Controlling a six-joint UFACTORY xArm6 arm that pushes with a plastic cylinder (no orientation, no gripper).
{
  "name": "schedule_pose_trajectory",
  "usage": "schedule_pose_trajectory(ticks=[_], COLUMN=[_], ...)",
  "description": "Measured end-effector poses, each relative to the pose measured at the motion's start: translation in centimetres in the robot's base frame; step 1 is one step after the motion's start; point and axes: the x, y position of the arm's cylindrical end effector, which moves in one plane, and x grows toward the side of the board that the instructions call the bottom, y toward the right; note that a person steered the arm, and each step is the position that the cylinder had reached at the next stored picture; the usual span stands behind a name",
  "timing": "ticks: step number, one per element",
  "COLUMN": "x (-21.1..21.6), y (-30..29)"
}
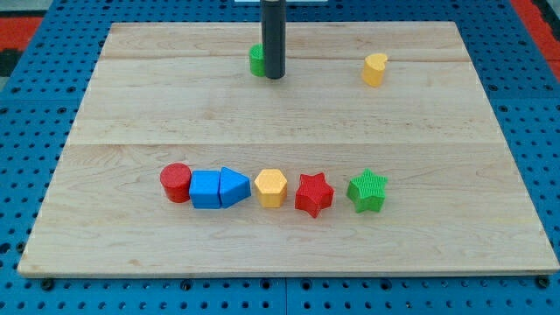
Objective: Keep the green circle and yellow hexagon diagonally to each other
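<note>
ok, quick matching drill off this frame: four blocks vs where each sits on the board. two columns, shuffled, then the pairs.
Blocks:
1. green circle
2. yellow hexagon
3. green star
4. red cylinder

Places:
A. the view's left end of the lower row
B. near the view's top, partly hidden behind my tip
C. the view's right end of the lower row
D. middle of the lower row, between the blue wedge and the red star

Pairs: 1-B, 2-D, 3-C, 4-A
</note>
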Motion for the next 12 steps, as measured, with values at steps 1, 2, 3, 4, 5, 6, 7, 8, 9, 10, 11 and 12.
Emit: schedule_pose_trajectory(ticks=[1,2,3,4,5,6,7,8,9,10,11,12], x=[8.8,13.9,24.6,26.3,22.6,18.2,13.6,10.1,12.1,14.3,11.1,8.3], y=[5.3,15.4,15.9,10.7,2.9,-0.1,-1.7,-3.9,-4.3,-5.0,-8.5,-8.0])
